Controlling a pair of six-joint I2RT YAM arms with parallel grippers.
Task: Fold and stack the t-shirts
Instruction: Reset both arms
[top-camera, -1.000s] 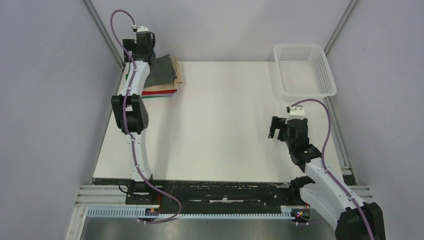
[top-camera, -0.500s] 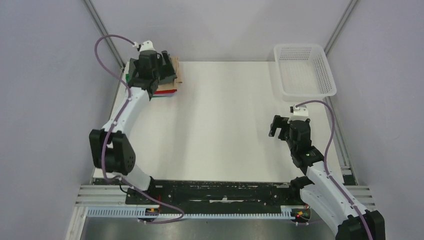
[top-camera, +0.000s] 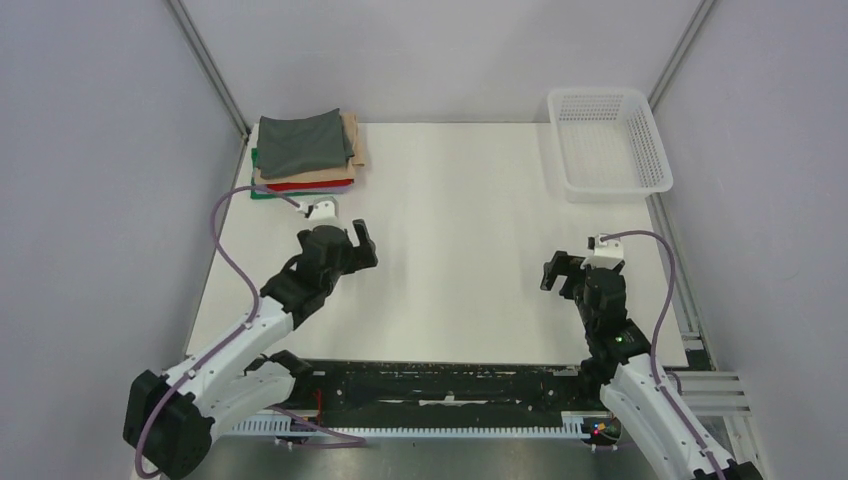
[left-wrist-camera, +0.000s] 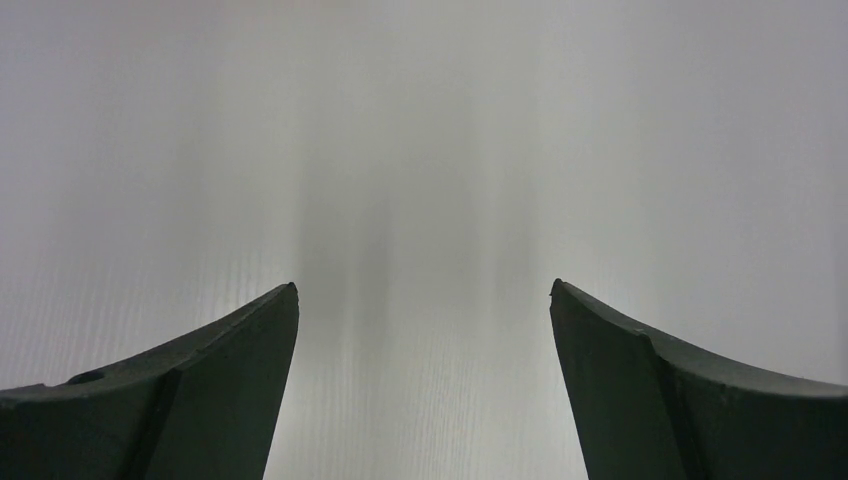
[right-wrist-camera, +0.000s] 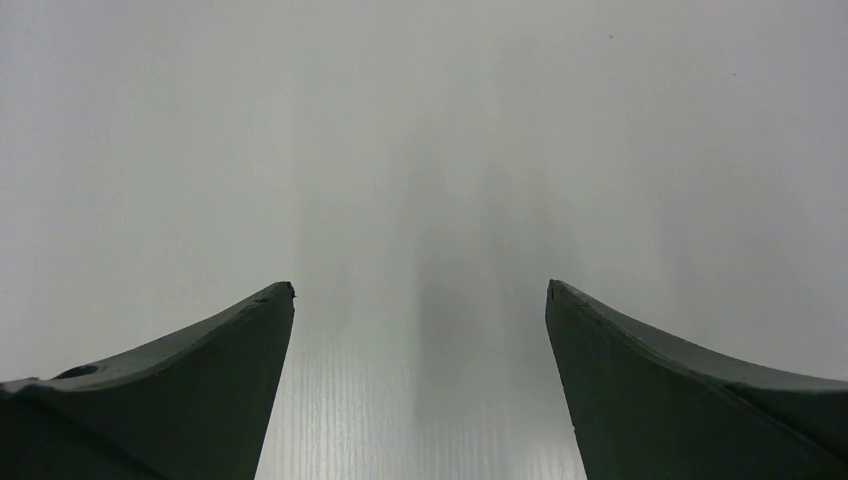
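The t-shirts lie folded in one stack at the table's far left corner: a dark charcoal-grey one (top-camera: 300, 144) on top, then a tan one (top-camera: 352, 150), a red one, a lavender one and a green one (top-camera: 256, 192) at the bottom. My left gripper (top-camera: 362, 244) is open and empty, well in front of the stack over bare table. In the left wrist view the left gripper (left-wrist-camera: 423, 288) shows only white table between its fingers. My right gripper (top-camera: 562, 270) hangs open and empty over the right side of the table. The right gripper (right-wrist-camera: 420, 286) likewise frames only bare tabletop.
A white plastic lattice basket (top-camera: 655, 150) stands at the far right corner, nothing visible in it. The white table (top-camera: 450, 220) is bounded by grey walls with metal posts at the back corners.
My left arm has pulled back from the stack to the near left of the table, leaving the charcoal shirt on top. The right arm has drawn back slightly toward its base.
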